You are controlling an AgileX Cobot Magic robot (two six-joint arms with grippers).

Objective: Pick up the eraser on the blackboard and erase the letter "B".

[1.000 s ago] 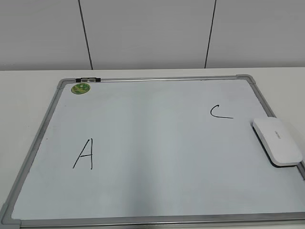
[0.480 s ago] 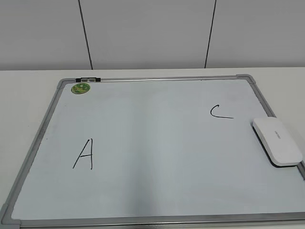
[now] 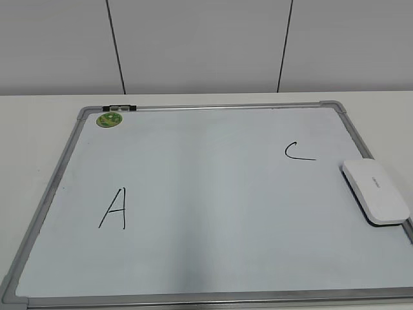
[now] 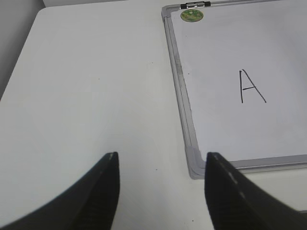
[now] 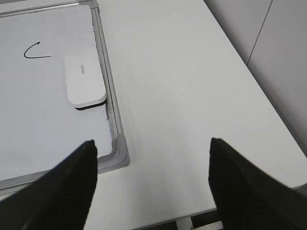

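Observation:
The blackboard is a white board in a grey frame and lies flat on the table. It carries a black "A" and a black "C"; no letter "B" shows anywhere on it. The white eraser lies on the board's right edge, below the "C", and also shows in the right wrist view. My left gripper is open and empty over bare table beside the board's near left corner. My right gripper is open and empty by the near right corner. Neither gripper shows in the exterior view.
A round green magnet sits at the board's far left corner next to a small black and silver clip. Bare white table lies left and right of the board. The table's right edge is near.

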